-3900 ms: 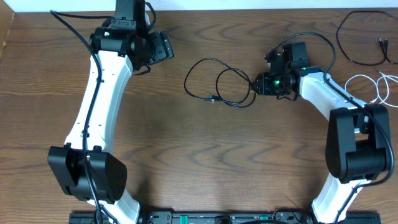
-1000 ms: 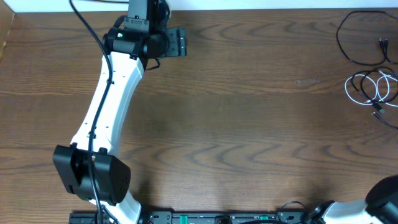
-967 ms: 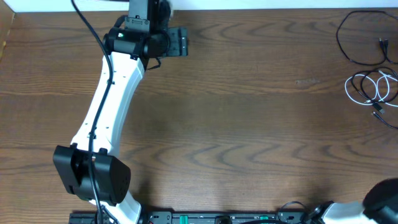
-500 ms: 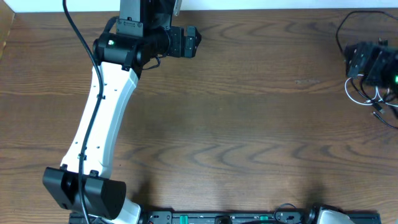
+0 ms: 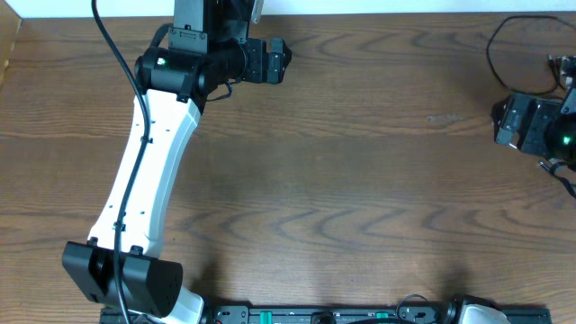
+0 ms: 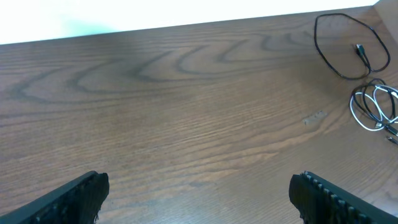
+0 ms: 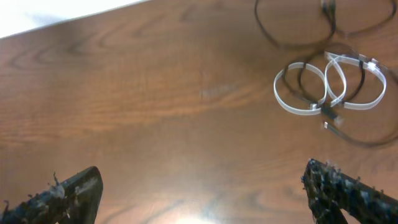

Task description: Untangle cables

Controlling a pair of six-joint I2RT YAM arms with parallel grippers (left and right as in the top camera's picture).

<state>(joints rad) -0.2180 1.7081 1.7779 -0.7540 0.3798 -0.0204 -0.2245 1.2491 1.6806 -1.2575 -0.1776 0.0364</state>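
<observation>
A thin black cable (image 5: pixel 490 49) loops at the table's far right corner; the left wrist view shows its plug (image 6: pixel 360 51). Just in front of it the white cable (image 7: pixel 311 112) lies in small coils (image 6: pixel 354 109) with a dark thin cord threaded through them. In the overhead view my right gripper (image 5: pixel 531 126) hovers above those coils and hides them. Its fingers stand wide apart and empty (image 7: pixel 202 196). My left gripper (image 5: pixel 274 61) is near the far edge, about midway across the table, far from both cables, also open and empty (image 6: pixel 202 199).
The brown wooden table (image 5: pixel 342 180) ends in a white strip along its far edge (image 6: pixel 124 15). My left arm (image 5: pixel 148 162) stretches from the front left base up to the back. A black rail (image 5: pixel 315 315) runs along the front edge.
My right gripper came into view at the far right and has moved a little nearer the front, over the white coils. My left gripper shifted slightly right and opened wider.
</observation>
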